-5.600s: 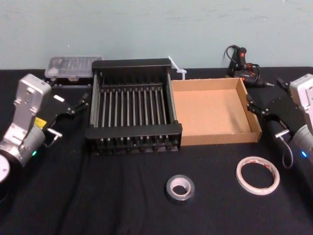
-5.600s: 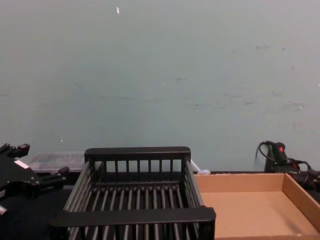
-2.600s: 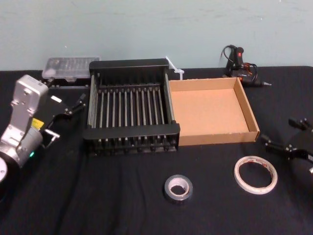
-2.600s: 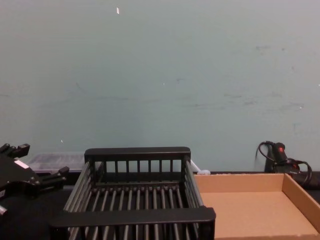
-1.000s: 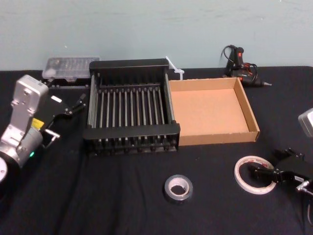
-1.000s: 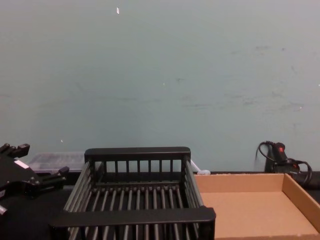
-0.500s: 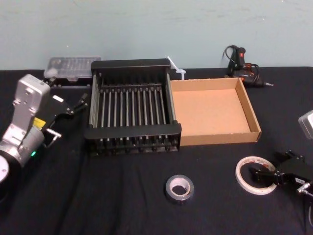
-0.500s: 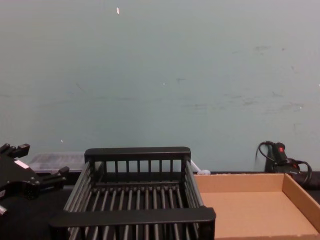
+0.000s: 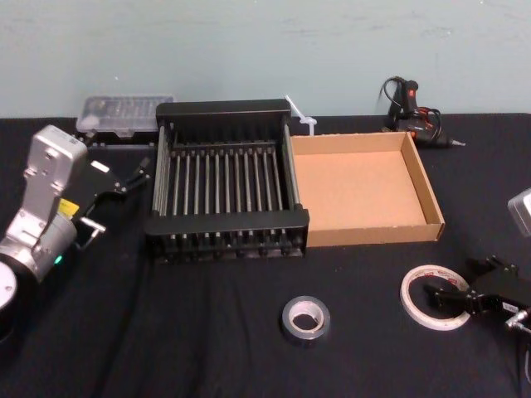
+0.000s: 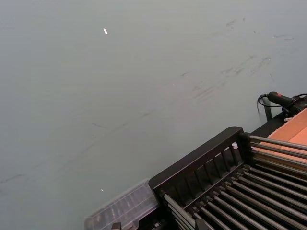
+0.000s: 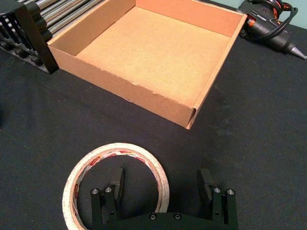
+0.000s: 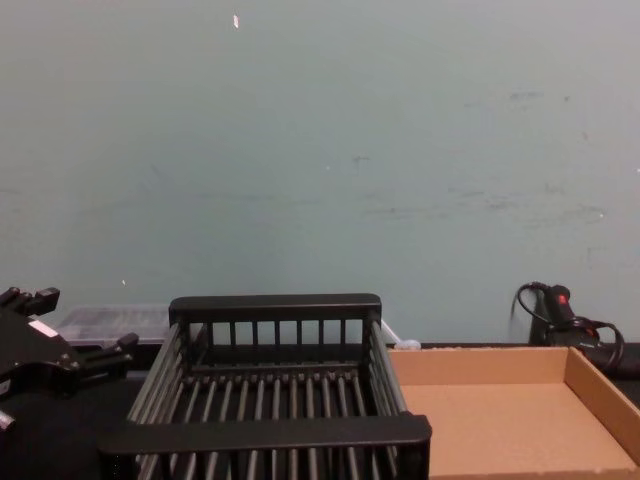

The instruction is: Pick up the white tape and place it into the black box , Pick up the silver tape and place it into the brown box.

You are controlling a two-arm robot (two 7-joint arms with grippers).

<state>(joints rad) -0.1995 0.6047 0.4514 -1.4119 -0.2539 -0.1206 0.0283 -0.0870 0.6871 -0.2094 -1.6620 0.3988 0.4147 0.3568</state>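
Fingers [image 12: 100,354] of the left gripper [image 12: 90,320] stand parted, idle, black box [image 9: 226,222] just right of them. Right gripper [image 11: 160,184] fingers [image 11: 116,178] spread wide: one inside the white tape [image 11: 117,147], one outside, wall between. We judge it light, stiff; pinch that wall.

We note a scuffed pale teal wall [image 12: 320,150] at 12 o'clock behind a black-covered desk [image 9: 207,348], evenly lit.
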